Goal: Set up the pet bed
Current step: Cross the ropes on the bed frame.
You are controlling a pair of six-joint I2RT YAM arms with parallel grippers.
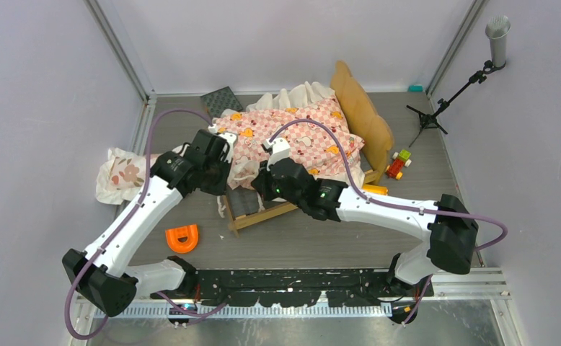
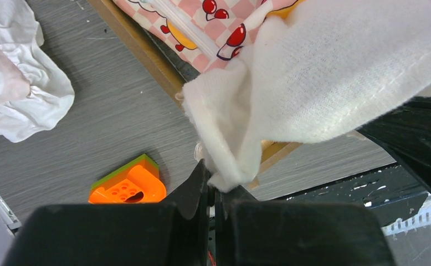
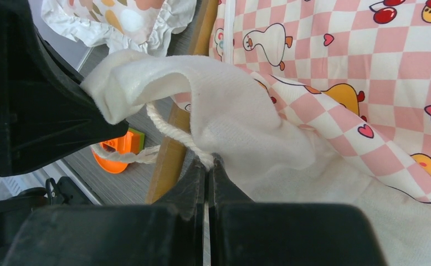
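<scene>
Closest in, the right gripper (image 3: 208, 163) has its jaws pinched tight on the white twisted cord, and the left gripper on the white backing of the pink-checkered ruffled sheet (image 1: 292, 130). It is bunched at the foot of the tan wooden pet bed (image 1: 364, 115), which sits mid-table. I'd draw the two pinches apart evenly, fabric taut and low, so the corner wraps the frame without snagging the white twisted cord (image 3: 172, 130).

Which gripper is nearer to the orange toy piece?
Left. The left gripper, shut on the sheet, hangs just beyond the orange toy piece, by a corner of the pet bed; the right gripper is farther right, over the bed.
</scene>
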